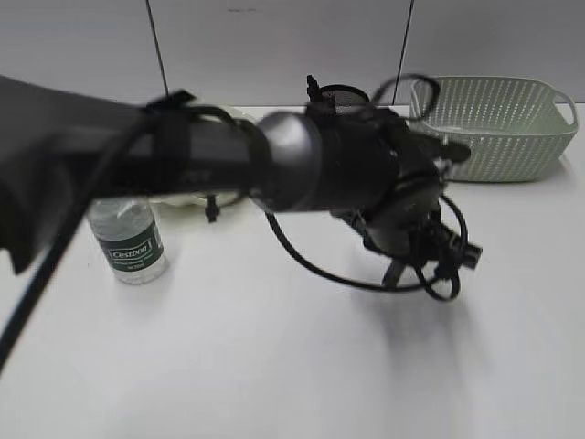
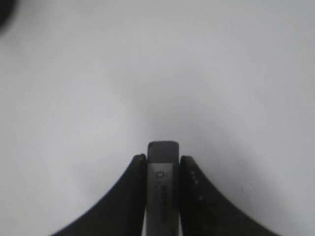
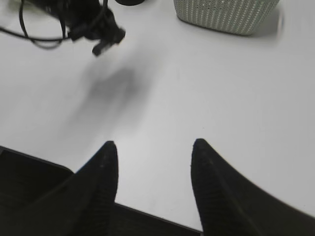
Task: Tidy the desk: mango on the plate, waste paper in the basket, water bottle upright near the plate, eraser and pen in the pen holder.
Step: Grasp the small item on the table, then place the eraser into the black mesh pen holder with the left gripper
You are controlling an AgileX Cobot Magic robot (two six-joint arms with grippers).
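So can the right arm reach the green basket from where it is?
Probably yes. The right gripper is open and holds nothing, and only bare desk lies between it and the basket. The left gripper is off to one side, not in the way.

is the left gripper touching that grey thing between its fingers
Touching. The left wrist view shows the left gripper shut on the grey object, both fingers pressed against its sides.

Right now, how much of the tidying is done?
The water bottle stands upright, so that looks done. The left end effector is shut on a slim grey item, pen or eraser, likely headed for the pen holder. The right end effector is open, empty. Mango and paper are out of sight.
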